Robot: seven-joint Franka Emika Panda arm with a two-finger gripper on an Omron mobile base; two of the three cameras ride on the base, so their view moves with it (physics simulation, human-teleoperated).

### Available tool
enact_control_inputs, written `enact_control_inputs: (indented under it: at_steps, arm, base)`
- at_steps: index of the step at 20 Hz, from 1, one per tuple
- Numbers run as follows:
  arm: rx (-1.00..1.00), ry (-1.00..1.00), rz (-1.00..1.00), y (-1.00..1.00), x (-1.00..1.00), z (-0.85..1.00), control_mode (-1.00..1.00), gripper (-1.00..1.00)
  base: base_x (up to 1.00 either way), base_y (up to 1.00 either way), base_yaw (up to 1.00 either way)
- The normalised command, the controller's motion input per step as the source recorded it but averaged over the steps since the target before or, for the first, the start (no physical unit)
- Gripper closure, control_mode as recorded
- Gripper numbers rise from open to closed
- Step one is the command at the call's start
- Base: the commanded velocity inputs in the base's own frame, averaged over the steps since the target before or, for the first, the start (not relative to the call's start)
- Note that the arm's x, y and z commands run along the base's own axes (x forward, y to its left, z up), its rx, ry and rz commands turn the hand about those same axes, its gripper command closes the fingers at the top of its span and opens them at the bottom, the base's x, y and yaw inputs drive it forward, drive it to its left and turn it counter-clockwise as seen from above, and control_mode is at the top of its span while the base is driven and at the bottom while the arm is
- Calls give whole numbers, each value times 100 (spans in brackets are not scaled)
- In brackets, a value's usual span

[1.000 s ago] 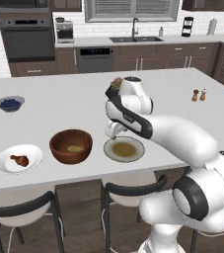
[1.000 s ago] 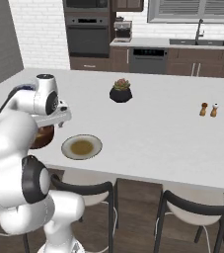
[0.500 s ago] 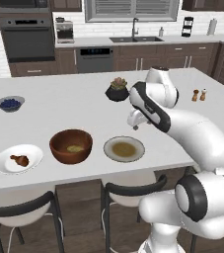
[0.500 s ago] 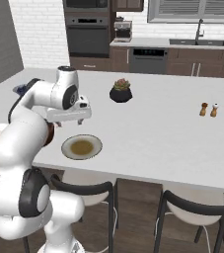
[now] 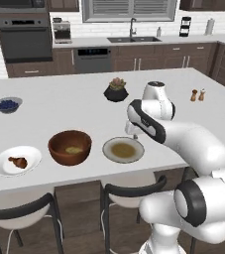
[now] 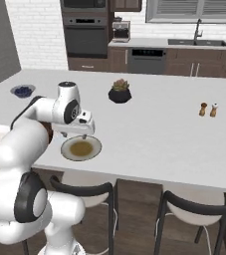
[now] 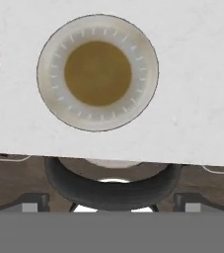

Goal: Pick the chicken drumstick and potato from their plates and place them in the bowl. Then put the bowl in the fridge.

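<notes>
A: Left base view first. What lay on the counter?

B: Three dishes sat in a row near the front edge of the white island counter. At the far left stood the white plate with the chicken drumstick on it. Just right of it sat the wooden bowl, and the potato lay inside, on the bowl's bottom. Right of the bowl was the grey-rimmed plate, its tan centre bare.

A: And the gripper?

B: The gripper hung above the counter, just over the far edge of the grey-rimmed plate. Its jaws stood spread wide, with nothing between them. In the right base view it showed just behind that plate, with the arm's elbow covering most of the bowl.

A: What did the hand view give?

B: It looked straight down on the grey-rimmed plate, round, with small tick marks on its pale rim and nothing on it. A dark brown sliver of the bowl showed at the left edge. Below the counter's edge, the black back of a stool curved over the wooden floor.

A: Anything else on the island?

B: A small grey bowl of blueberries sat towards the back left, well apart from the plates. A black pot with a plant stood near the middle, behind the arm. Two small shakers stood side by side to the right.
</notes>
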Motion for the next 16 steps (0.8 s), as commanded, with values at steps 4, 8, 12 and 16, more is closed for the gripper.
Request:
enact_control_inputs:
  at_steps: [4, 8, 12, 16]
  arm:
    - [0, 0, 0, 0, 0, 0, 100, -100]
    - [0, 0, 0, 0, 0, 0, 100, -100]
    - [0, 0, 0, 0, 0, 0, 100, -100]
    - [0, 0, 0, 0, 0, 0, 100, -100]
  base:
    - [-46, 86, -1]
    - [-49, 100, 0]
    - [-27, 100, 0]
    - [10, 100, 0]
